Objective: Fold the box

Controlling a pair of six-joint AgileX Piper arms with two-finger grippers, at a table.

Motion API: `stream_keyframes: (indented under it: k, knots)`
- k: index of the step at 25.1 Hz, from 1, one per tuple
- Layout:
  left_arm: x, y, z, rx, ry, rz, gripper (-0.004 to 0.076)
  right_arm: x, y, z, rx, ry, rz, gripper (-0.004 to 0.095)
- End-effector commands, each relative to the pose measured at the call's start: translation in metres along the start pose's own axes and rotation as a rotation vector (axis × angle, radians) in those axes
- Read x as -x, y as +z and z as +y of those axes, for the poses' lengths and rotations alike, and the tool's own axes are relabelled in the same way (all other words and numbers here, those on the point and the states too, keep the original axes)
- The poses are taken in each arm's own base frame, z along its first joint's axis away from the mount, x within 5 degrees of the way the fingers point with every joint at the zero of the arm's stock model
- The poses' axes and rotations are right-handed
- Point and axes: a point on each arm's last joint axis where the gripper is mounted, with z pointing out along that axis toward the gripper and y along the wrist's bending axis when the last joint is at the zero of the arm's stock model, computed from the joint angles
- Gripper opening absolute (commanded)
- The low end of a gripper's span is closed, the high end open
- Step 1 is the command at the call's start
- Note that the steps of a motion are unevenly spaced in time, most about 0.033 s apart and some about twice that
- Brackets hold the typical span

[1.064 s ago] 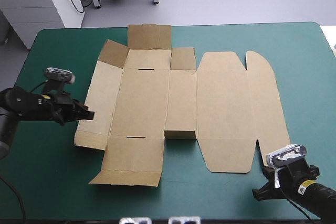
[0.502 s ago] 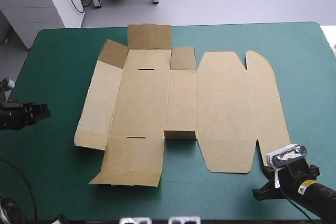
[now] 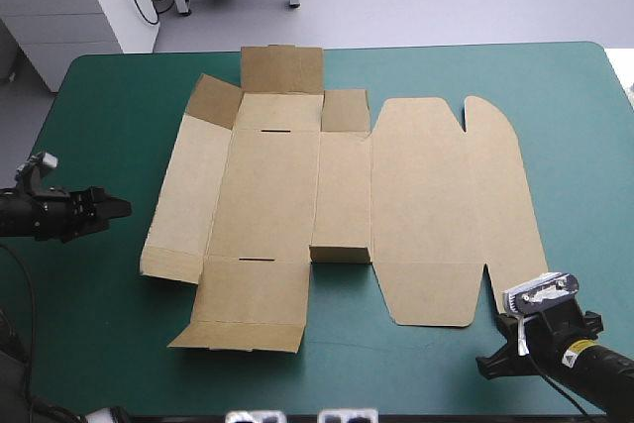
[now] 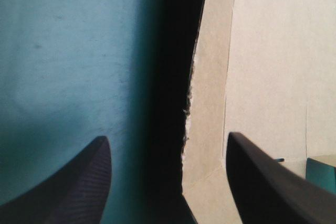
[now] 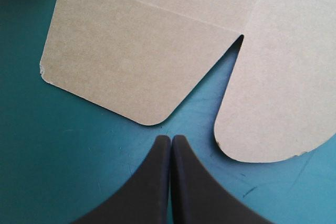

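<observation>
Starting nearest you, find the right gripper (image 3: 492, 364) just off the near right corner of the box (image 3: 337, 195), on the teal-green cover (image 3: 99, 344). From above, its tips are hidden under the wrist, so you cannot read them there. The right wrist view settles it: the jaws are pressed together into one point, short of the notch between the two rounded lid flaps (image 5: 131, 66) and touching neither. That view cuts the box off beyond those two flaps.

Farther along, the left gripper (image 3: 117, 208) hangs beside the box's left wall (image 3: 183, 195), apart from it with bare cover between. The high view shows it too small for you to judge its jaws. The left wrist view shows them spread wide, with the wall's ragged edge running ahead between them, lifted off the cover over a deep black shadow. What lies under that edge is hidden.

The box itself lies in the middle of the cover as an open sheet, mostly flat. Only the high view shows you all of it: the left wall tilted up, a short flap (image 3: 340, 253) standing at its near middle, and the far-left flaps (image 3: 282, 68) raised at its far edge.

Against the earlier frames, the box and the right gripper have not shifted. The left gripper, first at the left wall and then pulled well away, is now nearer the box again.
</observation>
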Motion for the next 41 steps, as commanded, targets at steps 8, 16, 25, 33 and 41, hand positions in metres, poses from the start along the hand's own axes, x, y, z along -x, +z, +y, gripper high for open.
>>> stream_keyframes:
  k: [8, 16, 25, 33, 41]
  knots:
    - [0.008, 0.080, -0.022, -0.139, 0.117, 0.192, 0.0456, 0.012, -0.005, -0.001, -0.015, -0.008, -0.078, -0.0014]
    - [0.002, 0.103, -0.030, -0.201, 0.111, 0.270, 0.0375, 0.013, -0.006, -0.001, -0.013, -0.002, -0.091, -0.0014]
    - [0.004, 0.106, -0.033, -0.211, 0.109, 0.249, 0.0056, 0.013, -0.005, -0.001, -0.013, -0.002, -0.089, -0.0014]
    - [0.015, 0.105, -0.039, -0.253, 0.118, 0.159, -0.0005, 0.014, -0.005, -0.001, -0.016, -0.001, -0.101, -0.0014]
    - [0.042, 0.085, -0.090, -0.317, 0.363, 0.142, -0.0008, 0.014, -0.005, -0.001, -0.017, -0.001, -0.105, -0.0014]
